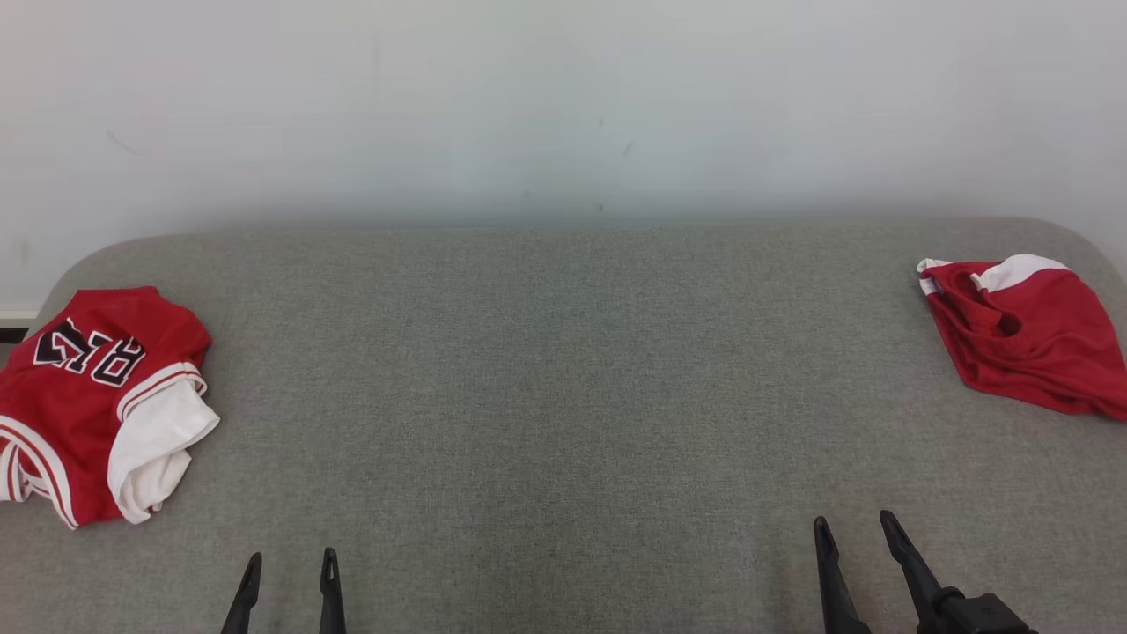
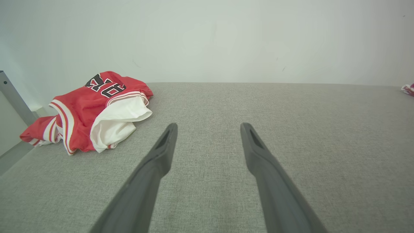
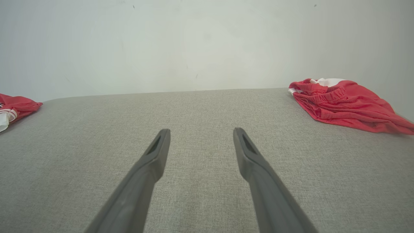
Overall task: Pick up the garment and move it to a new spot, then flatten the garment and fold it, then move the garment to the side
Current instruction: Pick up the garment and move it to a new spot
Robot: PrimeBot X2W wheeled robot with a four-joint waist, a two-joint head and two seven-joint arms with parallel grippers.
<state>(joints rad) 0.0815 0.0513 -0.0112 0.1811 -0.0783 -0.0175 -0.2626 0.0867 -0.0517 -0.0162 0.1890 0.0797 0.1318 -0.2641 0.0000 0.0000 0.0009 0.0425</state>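
Observation:
Two red garments lie on the grey padded table (image 1: 563, 370). A crumpled red jersey (image 1: 79, 387) with black numbers and a white sleeve sits at the far left edge; it appears again in the left wrist view (image 2: 87, 110). Crumpled red shorts (image 1: 1030, 339) with white trim lie at the far right, also seen in the right wrist view (image 3: 346, 105). Which one the task means I cannot tell. My left gripper (image 1: 292, 555) (image 2: 209, 124) hangs open near the front edge, holding nothing. My right gripper (image 1: 852, 519) (image 3: 202, 129) is open too, well apart from both garments.
A pale wall (image 1: 563, 106) rises directly behind the table. The table's back corners are rounded. Bare grey fabric stretches between the two garments. A grey metal post (image 2: 13, 97) stands beyond the table's left end.

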